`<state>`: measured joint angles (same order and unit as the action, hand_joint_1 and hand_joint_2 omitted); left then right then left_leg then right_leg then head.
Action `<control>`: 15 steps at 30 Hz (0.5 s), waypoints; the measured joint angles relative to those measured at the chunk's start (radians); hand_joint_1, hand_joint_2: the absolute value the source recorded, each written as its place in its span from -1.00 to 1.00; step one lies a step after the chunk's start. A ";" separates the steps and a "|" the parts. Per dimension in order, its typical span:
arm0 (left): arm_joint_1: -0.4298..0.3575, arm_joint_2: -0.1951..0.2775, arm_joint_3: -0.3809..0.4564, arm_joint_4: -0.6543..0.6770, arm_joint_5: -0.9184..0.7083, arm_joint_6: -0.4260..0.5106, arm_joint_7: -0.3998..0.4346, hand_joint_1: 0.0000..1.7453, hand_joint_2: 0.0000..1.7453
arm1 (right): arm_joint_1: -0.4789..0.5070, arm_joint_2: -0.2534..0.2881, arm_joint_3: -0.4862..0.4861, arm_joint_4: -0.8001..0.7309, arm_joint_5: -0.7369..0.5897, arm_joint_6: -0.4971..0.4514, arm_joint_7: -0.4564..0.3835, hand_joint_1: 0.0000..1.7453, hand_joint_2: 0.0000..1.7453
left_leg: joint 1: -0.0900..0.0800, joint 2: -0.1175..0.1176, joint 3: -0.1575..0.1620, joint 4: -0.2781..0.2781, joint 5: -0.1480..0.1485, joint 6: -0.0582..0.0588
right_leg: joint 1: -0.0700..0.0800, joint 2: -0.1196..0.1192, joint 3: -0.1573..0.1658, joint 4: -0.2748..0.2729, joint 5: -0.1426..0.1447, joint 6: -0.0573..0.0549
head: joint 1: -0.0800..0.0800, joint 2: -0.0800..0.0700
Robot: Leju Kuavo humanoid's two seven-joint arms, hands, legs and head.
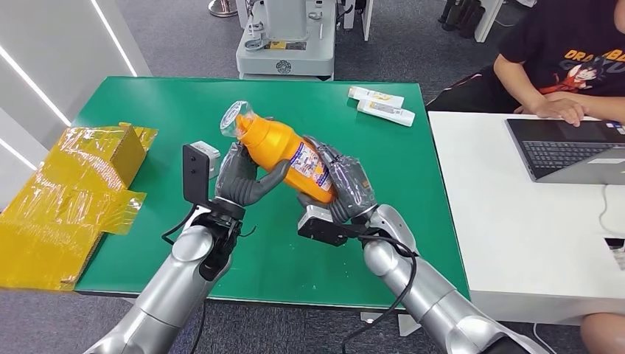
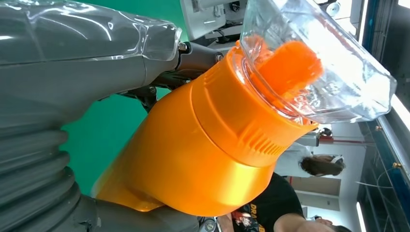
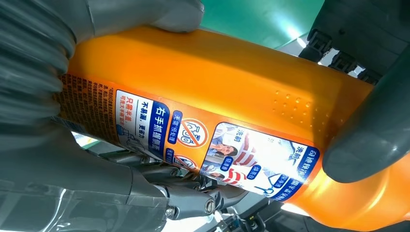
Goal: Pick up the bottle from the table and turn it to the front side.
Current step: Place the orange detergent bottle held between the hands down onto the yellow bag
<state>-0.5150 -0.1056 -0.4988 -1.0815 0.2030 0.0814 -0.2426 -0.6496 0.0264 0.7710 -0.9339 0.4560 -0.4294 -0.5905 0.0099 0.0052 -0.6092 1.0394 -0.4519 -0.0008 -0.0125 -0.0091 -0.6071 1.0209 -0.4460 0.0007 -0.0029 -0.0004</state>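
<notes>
Two hands share the orange bottle point(image 1: 289, 156), which is lifted clear of the green table point(image 1: 368, 243) and tilted, its clear cap point(image 1: 234, 118) up and away from the robot. The left hand point(image 1: 239, 177) has its fingers clamped around the upper body below the cap; the right hand point(image 1: 343, 188) has its fingers wrapped around the lower body and base. Judging by this double hold, the bottle is being passed or rotated between the hands so the label point(image 1: 313, 166) can be brought round; the printed panel in the right wrist view looks like instructions, so the front probably is not facing the robot yet. Inside the clear cap sits an orange nozzle point(image 2: 290, 65); whether liquid fills the opaque bottle cannot be told. Left of the bottle lies a cardboard box point(image 1: 206, 155) covered in yellow tape point(image 1: 70, 199). Beyond the bottle, two white tubes point(image 1: 381, 105) rest near the table's far edge, and to its right a person sits at a laptop point(image 1: 571, 151)
</notes>
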 joint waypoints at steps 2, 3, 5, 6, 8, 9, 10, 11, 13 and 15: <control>0.004 0.000 0.002 0.000 0.000 0.000 0.000 1.00 1.00 | 0.000 0.000 0.000 0.000 0.006 0.000 0.004 -0.35 1.00 | 0.000 0.000 0.000 0.000 0.000 0.000 | 0.000 0.000 0.000 0.000 0.000 0.000 | 0.000 0.000; 0.006 0.000 0.004 0.000 0.000 0.000 0.000 1.00 1.00 | 0.001 0.000 0.000 0.000 0.011 0.000 0.007 -0.73 1.00 | 0.000 0.000 0.000 0.000 0.000 0.000 | 0.000 0.000 0.000 0.000 0.000 0.000 | 0.000 0.000; 0.009 0.000 0.006 0.000 0.000 0.000 0.000 1.00 1.00 | 0.002 0.000 0.000 0.000 0.019 0.000 0.013 -0.91 1.00 | 0.000 0.000 0.000 0.000 0.000 0.000 | 0.000 0.000 0.000 0.000 0.000 0.000 | 0.000 0.000; 0.011 0.000 0.007 0.000 0.000 0.000 0.000 1.00 1.00 | 0.002 0.000 0.000 0.000 0.022 -0.001 0.014 -1.00 1.00 | 0.000 0.000 0.000 0.000 0.000 0.000 | 0.000 0.000 0.000 0.000 0.000 0.000 | 0.000 0.000; 0.013 0.000 0.008 0.000 0.000 0.000 0.000 1.00 1.00 | 0.004 0.000 0.000 0.000 0.026 -0.003 0.017 -1.00 1.00 | 0.000 0.000 0.000 0.000 0.000 0.000 | 0.000 0.000 0.000 0.000 0.000 0.000 | 0.000 0.000; 0.013 0.000 0.008 0.000 0.000 0.000 0.000 1.00 1.00 | 0.004 0.000 0.000 -0.001 0.027 -0.004 0.018 -1.00 1.00 | 0.000 0.000 0.000 0.000 0.000 0.000 | 0.000 0.000 0.000 0.000 0.000 0.000 | 0.000 0.000; 0.013 0.000 0.008 0.000 0.000 0.000 0.000 1.00 1.00 | 0.004 0.000 0.000 -0.001 0.027 -0.005 0.019 -1.00 1.00 | 0.000 0.000 0.000 0.000 0.000 0.000 | 0.000 0.000 0.000 0.000 0.000 0.000 | 0.000 0.000; 0.013 0.000 0.008 0.000 0.000 0.000 0.000 1.00 1.00 | 0.004 0.000 0.000 -0.001 0.027 -0.005 0.019 -1.00 1.00 | 0.000 0.000 0.000 0.000 0.000 0.000 | 0.000 0.000 0.000 0.000 0.000 0.000 | 0.000 0.000; 0.014 0.000 0.008 0.000 -0.001 0.000 0.000 1.00 1.00 | 0.005 0.000 -0.001 -0.002 0.029 -0.006 0.021 -1.00 1.00 | 0.000 0.000 0.000 0.000 0.000 0.000 | 0.000 0.000 0.000 0.000 0.000 0.000 | 0.000 0.000; 0.021 0.000 0.014 -0.002 -0.001 0.001 0.000 1.00 1.00 | 0.011 0.000 -0.005 -0.012 0.036 -0.014 0.033 -1.00 1.00 | 0.000 0.000 0.000 0.000 0.000 0.000 | 0.000 0.000 0.000 0.000 0.000 0.000 | 0.000 0.000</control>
<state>-0.4943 -0.1056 -0.4848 -1.0831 0.2022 0.0826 -0.2426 -0.6385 0.0266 0.7664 -0.9457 0.4920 -0.4434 -0.5579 0.0099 0.0052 -0.6092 1.0394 -0.4519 -0.0008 -0.0125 -0.0091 -0.6070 1.0209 -0.4460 0.0007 -0.0031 -0.0003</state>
